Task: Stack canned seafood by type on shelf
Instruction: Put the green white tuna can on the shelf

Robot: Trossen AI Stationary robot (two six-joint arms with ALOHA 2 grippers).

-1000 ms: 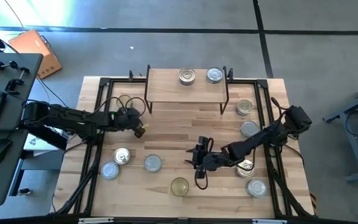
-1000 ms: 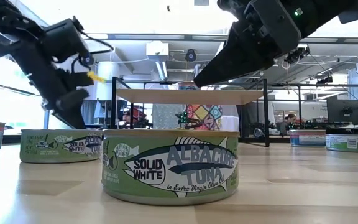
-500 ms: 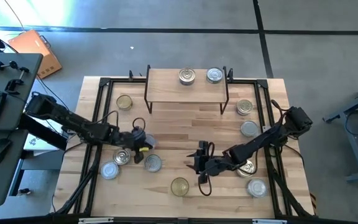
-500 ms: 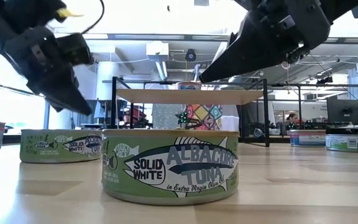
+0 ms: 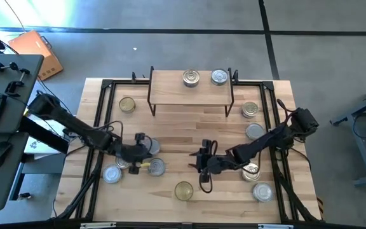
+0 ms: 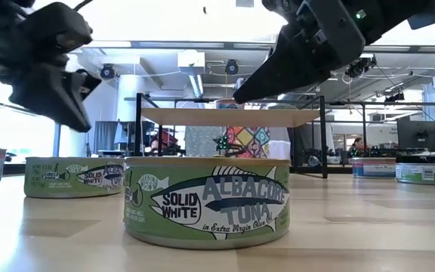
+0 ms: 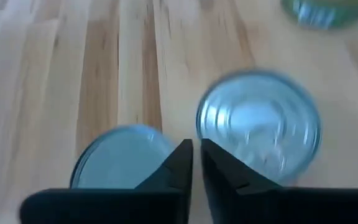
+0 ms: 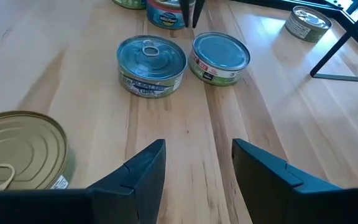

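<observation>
1. Nearest the table's front edge, a gold-topped tin [image 5: 183, 189] sits upright, pull-ring side up, green label reading albacore tuna.
2. Left gripper [image 5: 136, 161] hovers over a cluster of three silver tins [image 5: 156, 166], fingers [image 7: 178, 165] nearly pressed together, grasping nothing.
3. Right gripper [image 5: 203, 163] hangs mid-table, fingers spread, empty; more tins [image 5: 254, 131] lie along the right side.
4. Farthest back, the shelf [image 5: 170, 88] carries two upright pull-ring tins [image 5: 191, 77] side by side.
</observation>
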